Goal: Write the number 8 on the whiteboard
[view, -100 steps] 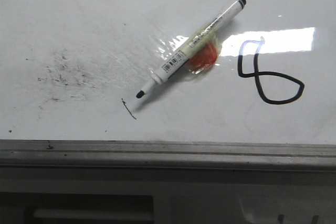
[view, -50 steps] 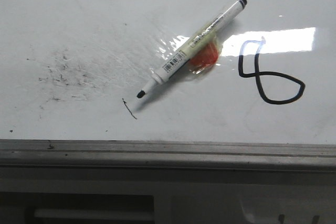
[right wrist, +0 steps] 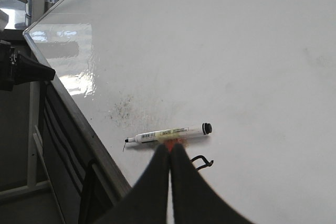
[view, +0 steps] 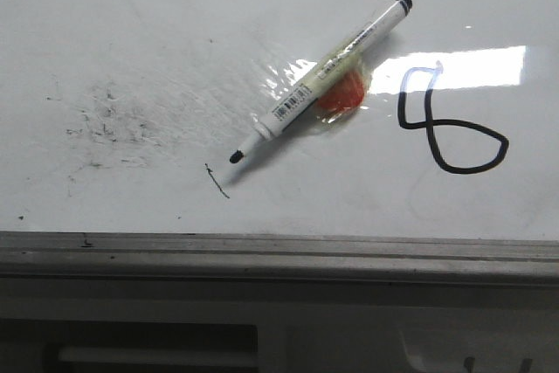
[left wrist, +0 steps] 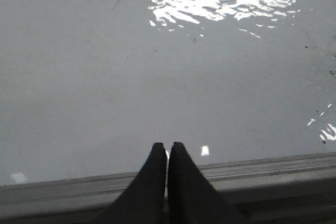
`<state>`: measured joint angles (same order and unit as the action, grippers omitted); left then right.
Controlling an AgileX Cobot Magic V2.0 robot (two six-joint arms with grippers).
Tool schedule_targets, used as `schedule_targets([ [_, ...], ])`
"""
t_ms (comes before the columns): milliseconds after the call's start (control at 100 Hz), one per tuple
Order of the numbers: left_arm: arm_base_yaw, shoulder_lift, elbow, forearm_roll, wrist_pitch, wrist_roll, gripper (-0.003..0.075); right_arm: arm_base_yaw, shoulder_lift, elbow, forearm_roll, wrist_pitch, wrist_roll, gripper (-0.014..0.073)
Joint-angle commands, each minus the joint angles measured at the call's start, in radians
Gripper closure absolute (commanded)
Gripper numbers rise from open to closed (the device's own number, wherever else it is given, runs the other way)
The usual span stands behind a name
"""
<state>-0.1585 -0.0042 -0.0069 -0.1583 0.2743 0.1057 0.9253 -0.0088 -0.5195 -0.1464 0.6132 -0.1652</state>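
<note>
Number 8 (view: 450, 120) beside barcode-labelled marker (view: 319, 79)

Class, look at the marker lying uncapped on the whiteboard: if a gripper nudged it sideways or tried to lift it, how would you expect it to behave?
The marker is a slim round barrel on the glossy whiteboard, so a sideways push would probably roll or slide it. It looks stiff and light, likely easy to lift. Its bare tip could smear ink near the number 8.
</note>
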Motion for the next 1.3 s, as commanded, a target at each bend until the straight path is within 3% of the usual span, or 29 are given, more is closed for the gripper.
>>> schedule_targets([
  [0,0.003,-0.029,0.041,0.011,-0.054,-0.028,0.0741,-0.006,0.016,-0.027,-0.013,-0.075,0.002,0.0658],
  [120,0.003,-0.029,0.041,0.068,0.003,-0.028,0.0741,-0.006,0.016,-0.027,-0.013,-0.075,0.002,0.0658],
  [960,0.003,-0.027,0.041,0.073,0.003,-0.028,0.0741,-0.009,0.016,-0.027,-0.021,-0.070,0.002,0.0658],
  [1050,0.003,-0.027,0.041,0.073,0.003,-0.028,0.0741,-0.060,0.013,-0.005,-0.200,-0.078,0.002,0.0658],
  [1120,0.003,-0.027,0.041,0.073,0.003,-0.028,0.0741,-0.141,0.013,0.034,-0.253,-0.180,0.002,0.0658],
  [1290,0.003,-0.027,0.041,0.071,0.003,-0.028,0.0741,-0.424,0.013,0.174,-0.111,-0.386,0.002,0.0658],
])
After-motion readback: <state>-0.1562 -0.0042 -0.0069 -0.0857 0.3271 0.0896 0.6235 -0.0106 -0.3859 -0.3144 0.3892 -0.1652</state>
